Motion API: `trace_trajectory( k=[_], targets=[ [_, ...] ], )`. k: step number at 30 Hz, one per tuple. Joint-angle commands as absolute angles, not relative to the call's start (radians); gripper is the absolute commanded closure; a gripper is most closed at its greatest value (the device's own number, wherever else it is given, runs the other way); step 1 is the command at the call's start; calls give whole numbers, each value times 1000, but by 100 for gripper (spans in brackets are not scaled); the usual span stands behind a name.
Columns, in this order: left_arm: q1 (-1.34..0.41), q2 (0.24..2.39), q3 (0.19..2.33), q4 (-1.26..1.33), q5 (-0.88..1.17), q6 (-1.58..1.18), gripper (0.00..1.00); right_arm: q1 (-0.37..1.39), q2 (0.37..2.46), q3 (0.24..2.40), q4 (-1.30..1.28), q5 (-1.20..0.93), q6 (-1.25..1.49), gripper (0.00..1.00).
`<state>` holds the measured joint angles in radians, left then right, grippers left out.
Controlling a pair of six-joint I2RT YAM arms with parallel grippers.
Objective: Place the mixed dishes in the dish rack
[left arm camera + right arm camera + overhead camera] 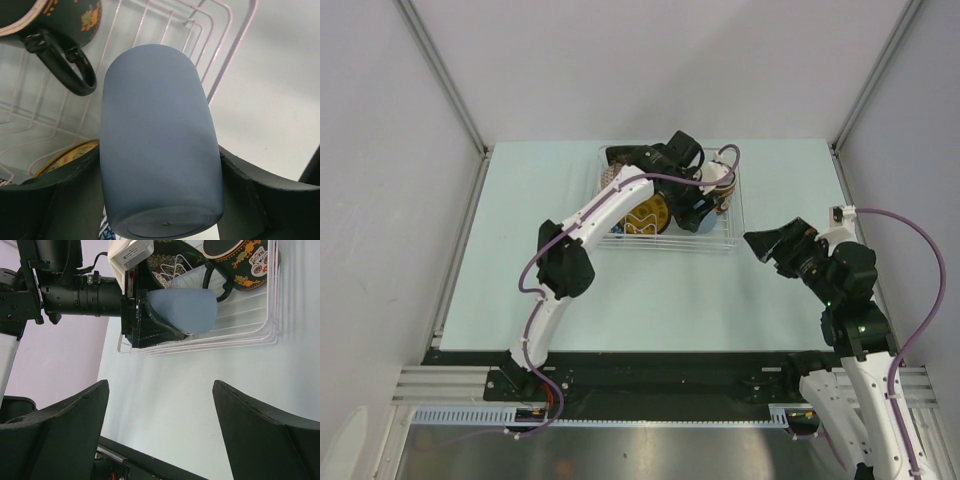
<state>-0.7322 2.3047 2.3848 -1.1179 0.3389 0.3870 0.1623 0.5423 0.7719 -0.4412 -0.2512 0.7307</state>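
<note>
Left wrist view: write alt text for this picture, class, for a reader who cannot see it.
The left gripper clamps a small light-blue cup, its base toward the camera, between two dark fingers. Behind it run the white wires of the dish rack, with the handle of a black mug at upper left and the rim of a yellow saucer at lower left.

A pale mint-green table [650,300] fills the middle of the overhead view. Plain light grey walls close it in at the left [380,200], back [660,60] and right [920,150], with slim metal struts [440,75] running along the corners. A black strip [650,365] borders the table's near edge, then a slotted white duct [650,420] and a brushed metal surface [620,455].
</note>
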Motion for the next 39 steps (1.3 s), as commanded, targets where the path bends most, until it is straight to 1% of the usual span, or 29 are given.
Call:
trace_trajectory(
  k=[1,6,10,13,15,16,18,19,20,23,27,32,39],
  targets=[
    [-733,2312,2404,-1060,282,419,100,141,515,756,-428,-271,716,11],
    [-749,2342,2404,-1045,241,449,100,133,499,730,-428,-276,723,11],
    [-753,2370,2393,-1022,219,449,100,132,503,718,-402,-241,715,12],
    [-753,2362,2350,-994,218,442,100,135,531,713,-353,-192,689,15],
    [-753,2355,2338,-988,215,443,100,138,577,715,-336,-143,661,19],
    [-753,2352,2335,-988,213,446,100,143,600,716,-336,-73,632,20],
    [-753,2344,2319,-991,213,453,100,144,684,733,-344,38,605,20],
    [-753,2339,2303,-989,213,457,100,143,724,742,-356,60,574,20],
    [-753,2336,2293,-986,212,459,100,141,815,771,-359,70,560,20],
    [-753,2313,2249,-979,210,466,100,159,943,819,-353,77,510,20],
    [-753,2283,2186,-957,203,474,100,248,1060,856,-301,205,448,18],
    [-753,2250,2134,-940,209,466,100,270,1141,876,-270,196,456,18],
    [-755,2218,2077,-916,212,454,100,311,1264,879,-219,241,442,18]
  ],
)
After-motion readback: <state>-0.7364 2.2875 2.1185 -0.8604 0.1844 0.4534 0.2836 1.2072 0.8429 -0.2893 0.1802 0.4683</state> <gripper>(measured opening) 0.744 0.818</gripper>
